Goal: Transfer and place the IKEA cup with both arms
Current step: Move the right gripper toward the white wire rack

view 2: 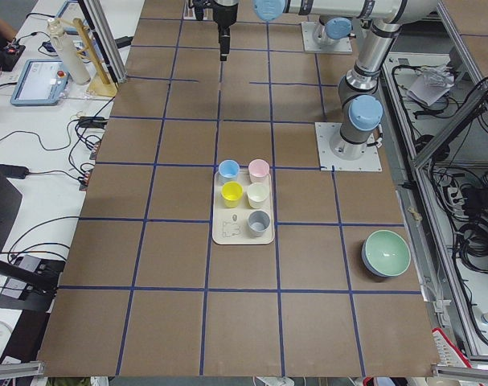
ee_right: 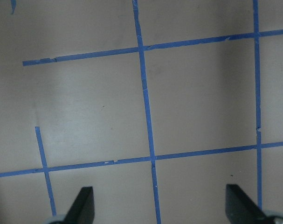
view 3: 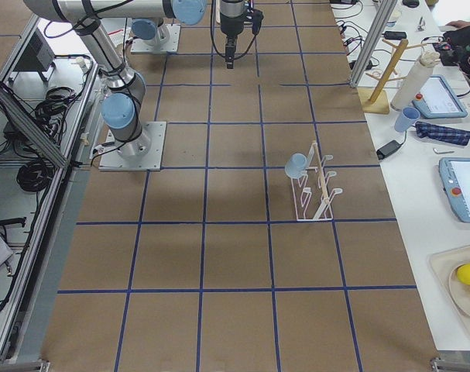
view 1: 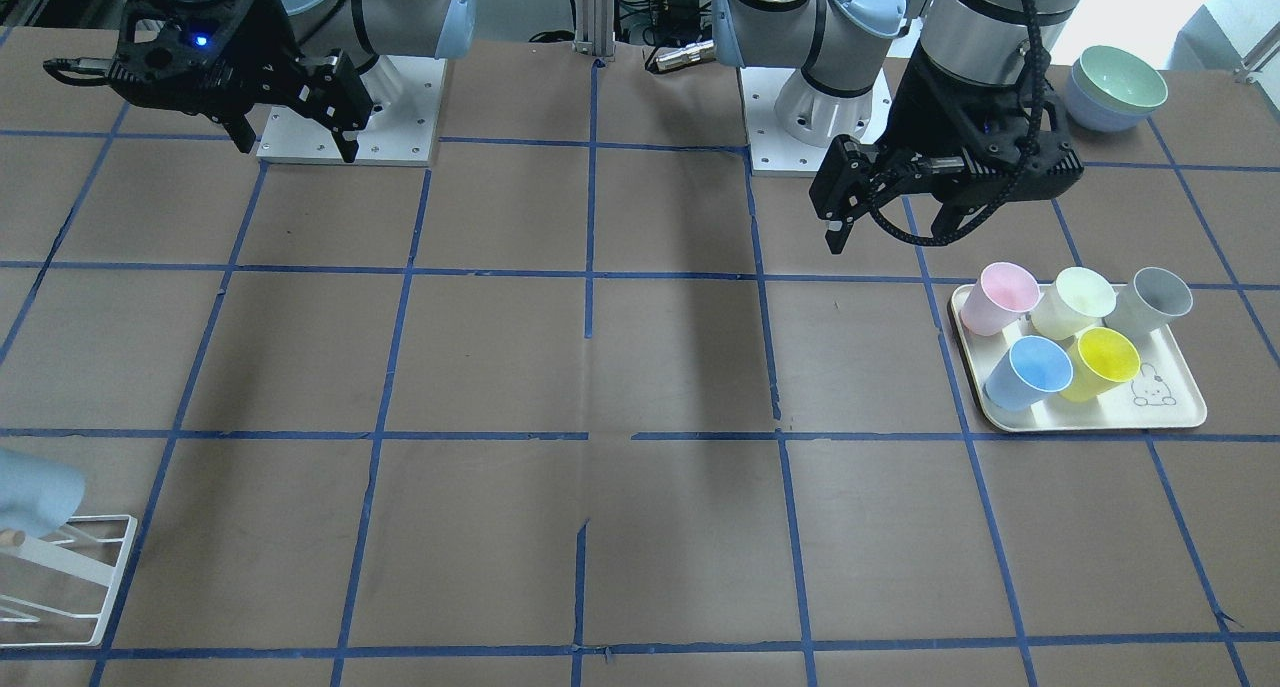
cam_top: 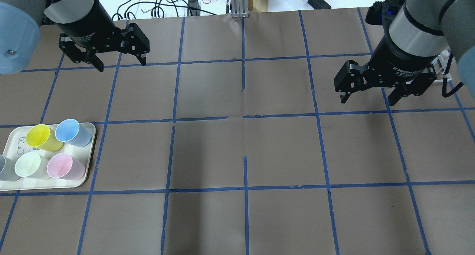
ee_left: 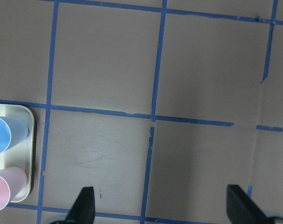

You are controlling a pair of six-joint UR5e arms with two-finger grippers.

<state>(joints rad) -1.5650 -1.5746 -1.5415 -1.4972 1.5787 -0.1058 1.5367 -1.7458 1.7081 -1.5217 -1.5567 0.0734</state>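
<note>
The pale icy-blue IKEA cup point(view 1: 35, 492) hangs tilted on a peg of the white wire rack point(view 1: 75, 577) at the table edge on my right side; it also shows in the exterior right view point(view 3: 296, 164). My right gripper point(view 1: 295, 147) is open and empty, high above the table and well away from the rack; it also shows in the overhead view point(cam_top: 367, 99). My left gripper point(view 1: 885, 222) is open and empty, hovering behind the cream tray point(view 1: 1170, 422); it also shows in the overhead view point(cam_top: 120, 64).
The tray point(cam_top: 89, 154) holds a sky-blue cup point(cam_top: 68, 130), a yellow cup point(cam_top: 39, 135), a pink cup point(cam_top: 61, 165), a pale green cup point(cam_top: 28, 164) and a grey cup point(view 1: 1160, 295). Stacked bowls point(view 1: 1115, 87) stand at the table corner beside my left arm.
</note>
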